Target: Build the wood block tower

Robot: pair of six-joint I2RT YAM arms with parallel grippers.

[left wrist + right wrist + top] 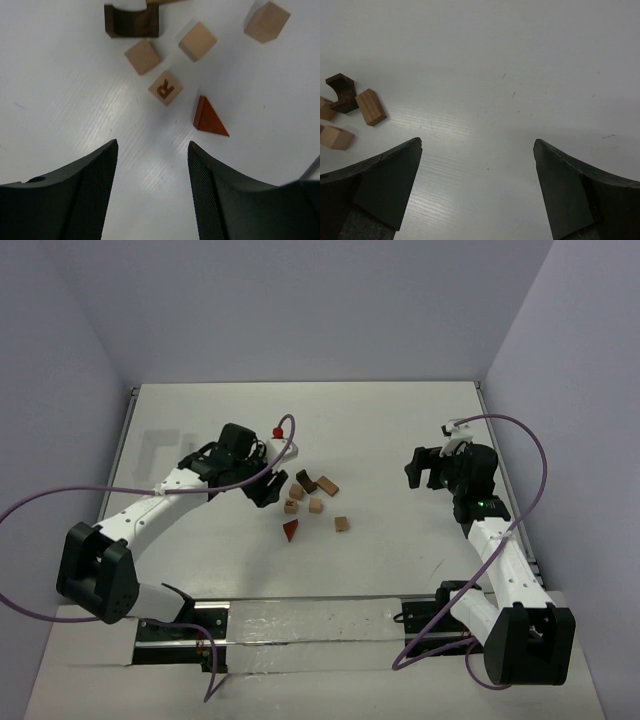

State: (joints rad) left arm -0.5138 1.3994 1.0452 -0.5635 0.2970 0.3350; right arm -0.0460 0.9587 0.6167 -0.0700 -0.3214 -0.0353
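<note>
The wood blocks lie loose and unstacked on the white table (400, 420). In the top view there is a dark brown arch block (305, 480), a tan oblong block (327, 485), several tan cubes (316, 505) and a red-brown wedge (291, 530). My left gripper (264, 490) is open and empty just left of the cluster. The left wrist view shows its open gripper (152, 145) short of the lettered cube (165, 88) and the wedge (210, 117). My right gripper (418, 468) is open and empty, well right of the blocks. The right wrist view shows its open gripper (477, 142) over bare table.
A separate tan cube (342, 524) sits right of the wedge. The arch block (341, 92) and the tan oblong block (370, 106) show at the left of the right wrist view. Purple cables loop from both arms. Walls enclose the table on three sides.
</note>
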